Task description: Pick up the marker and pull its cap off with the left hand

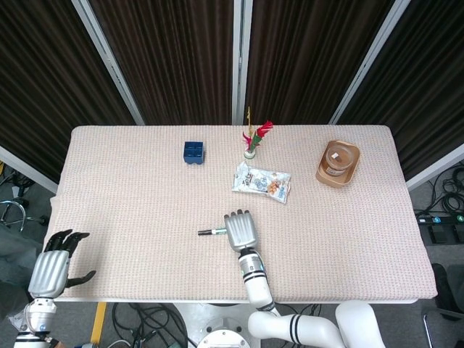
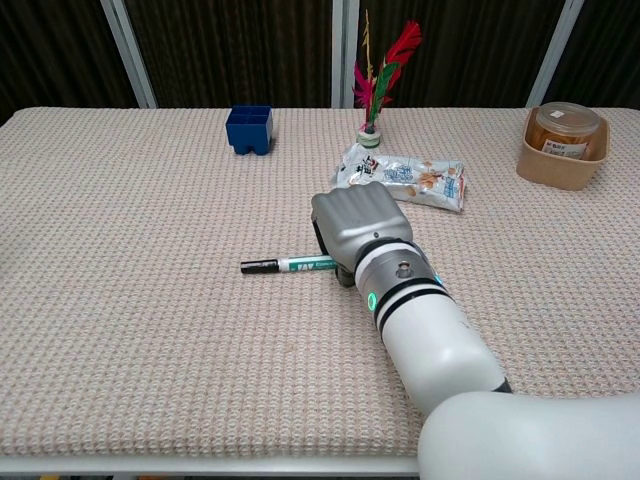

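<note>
The marker (image 1: 212,232) (image 2: 285,265) has a white and green barrel and a black cap (image 2: 258,266) that points left. It lies low over the table near the front middle. My right hand (image 1: 241,230) (image 2: 358,225) covers its right end with fingers curled around the barrel, and only the left half of the marker shows. I cannot tell whether the marker is lifted or still touches the cloth. My left hand (image 1: 54,261) hangs off the table's front left corner, fingers spread, holding nothing. The chest view does not show it.
A blue box (image 1: 193,152) (image 2: 249,128) stands at the back left. A feather shuttlecock (image 1: 251,141) (image 2: 375,90) and a snack packet (image 1: 262,181) (image 2: 405,180) lie just behind my right hand. A tan open container with a lidded jar in it sits at the back right.
</note>
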You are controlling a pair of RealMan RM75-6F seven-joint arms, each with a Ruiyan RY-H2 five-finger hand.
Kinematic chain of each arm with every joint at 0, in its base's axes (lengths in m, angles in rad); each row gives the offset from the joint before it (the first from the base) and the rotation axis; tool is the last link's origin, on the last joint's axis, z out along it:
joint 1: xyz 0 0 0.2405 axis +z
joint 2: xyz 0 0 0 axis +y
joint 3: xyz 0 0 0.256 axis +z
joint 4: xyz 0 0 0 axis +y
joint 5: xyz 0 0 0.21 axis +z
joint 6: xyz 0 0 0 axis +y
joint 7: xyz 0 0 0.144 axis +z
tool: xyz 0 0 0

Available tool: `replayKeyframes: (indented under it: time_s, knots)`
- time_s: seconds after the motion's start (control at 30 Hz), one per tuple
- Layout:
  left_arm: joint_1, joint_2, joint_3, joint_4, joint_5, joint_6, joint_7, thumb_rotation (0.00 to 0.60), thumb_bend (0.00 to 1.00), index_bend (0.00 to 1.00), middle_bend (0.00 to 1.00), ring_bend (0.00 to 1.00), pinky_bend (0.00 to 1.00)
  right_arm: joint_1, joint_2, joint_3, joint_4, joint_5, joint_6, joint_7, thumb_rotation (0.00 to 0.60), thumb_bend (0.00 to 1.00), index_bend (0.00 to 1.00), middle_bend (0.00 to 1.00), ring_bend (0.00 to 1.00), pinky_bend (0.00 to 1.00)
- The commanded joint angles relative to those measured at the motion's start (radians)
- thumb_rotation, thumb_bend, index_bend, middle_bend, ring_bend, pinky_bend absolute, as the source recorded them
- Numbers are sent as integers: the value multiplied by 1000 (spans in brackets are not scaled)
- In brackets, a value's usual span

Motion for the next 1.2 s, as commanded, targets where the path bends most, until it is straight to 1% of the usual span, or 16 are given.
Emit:
replayKeyframes:
  time_s: [0.03, 0.47, 0.77, 1.0, 1.2]
  knots:
    - [-1, 0, -1, 1, -2, -3, -1, 600, 42, 217, 223, 112, 120, -1, -2, 1, 4, 3, 0, -5, 600, 256, 524, 520, 387, 482]
    - [-9, -5, -4, -1, -10, -17, 8, 600, 42, 217, 223, 112, 120, -16, 2, 3, -3, -15, 23, 7, 600, 267, 593, 568, 413, 482]
    - [-17, -3, -13, -8, -23, -28, 2, 600, 41, 217, 223, 112, 120, -34, 27, 18, -48, -33, 44, 48, 600, 273, 610, 579, 413, 482]
    - [-43, 5, -37, -30, -40, -55, 4, 600, 43, 222, 223, 112, 120, -53, 60, 33, -98, -51, 51, 114, 600, 273, 616, 583, 414, 482]
    - [-111, -2, -94, -30, -101, -131, 71, 600, 95, 241, 223, 112, 130, -57, 91, 42, -138, -66, 57, 138, 600, 274, 616, 583, 413, 482]
